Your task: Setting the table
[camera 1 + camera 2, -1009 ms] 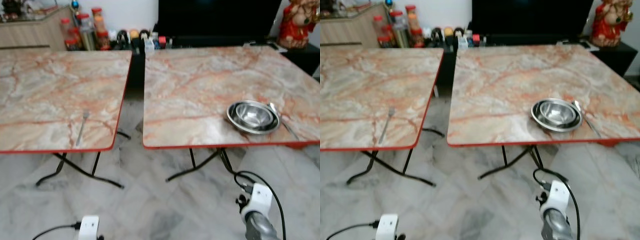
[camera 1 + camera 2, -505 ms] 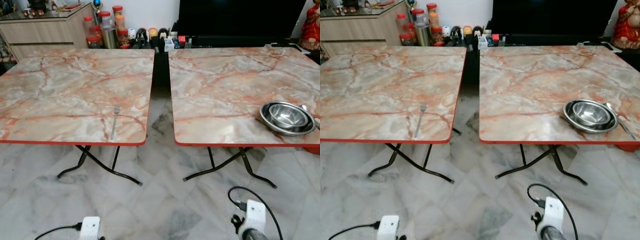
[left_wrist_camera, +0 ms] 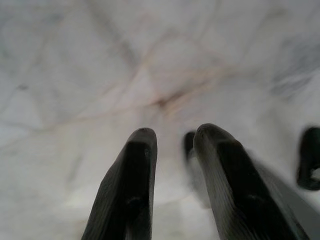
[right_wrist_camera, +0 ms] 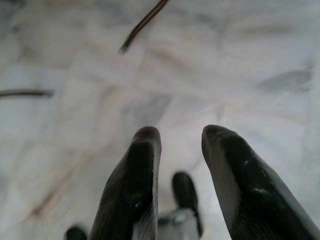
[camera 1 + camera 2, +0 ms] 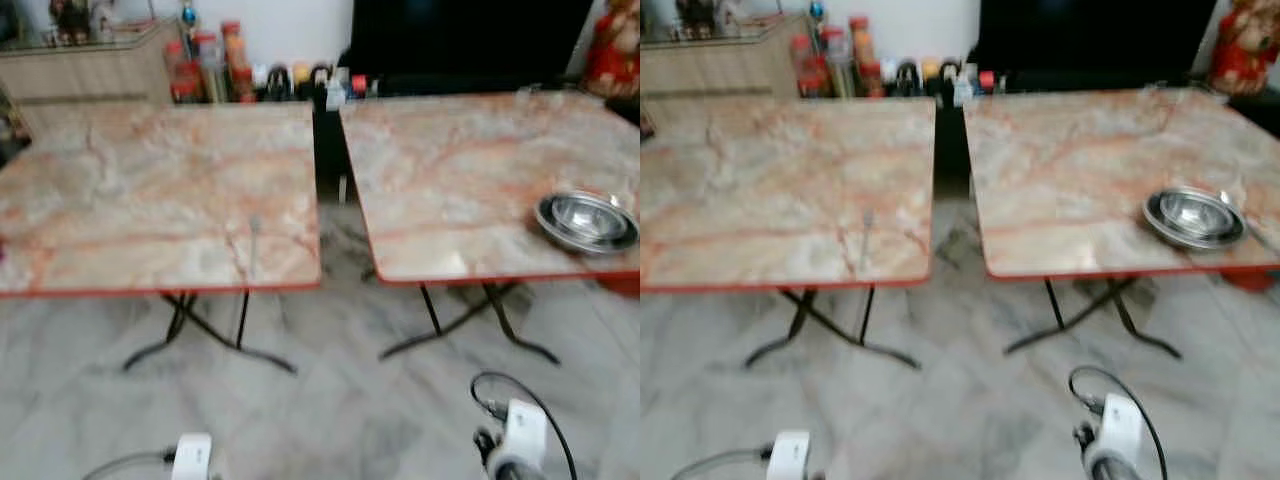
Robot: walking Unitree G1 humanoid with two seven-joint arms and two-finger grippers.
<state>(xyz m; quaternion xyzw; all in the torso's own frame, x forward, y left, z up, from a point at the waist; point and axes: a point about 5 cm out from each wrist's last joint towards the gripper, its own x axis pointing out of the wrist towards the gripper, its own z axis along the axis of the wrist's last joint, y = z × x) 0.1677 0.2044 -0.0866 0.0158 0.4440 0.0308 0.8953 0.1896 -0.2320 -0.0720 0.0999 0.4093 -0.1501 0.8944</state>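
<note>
Against half a second back, our whole head view has swung and gone blurry: both tables sit a little farther right in frame, which is our camera turning, while the fork and bowls lie where they lay on their tabletops.

The fork point(image 5: 253, 248) is a thin silver utensil on the left table point(image 5: 120, 190), near its front edge and right corner. Its long axis runs away from us, tines at the far end, handle toward us. Stacked steel bowls point(image 5: 587, 220) rest near the front right of the right table point(image 5: 470, 160), a spoon beside them too smeared to read.

Our left gripper point(image 3: 172, 145) hangs low over the marble floor point(image 3: 100, 60), fingers slightly apart, empty; the fork is well ahead and above it. Our right gripper point(image 4: 180, 145) hangs likewise, fingers parted, the bowls far ahead of it
</note>
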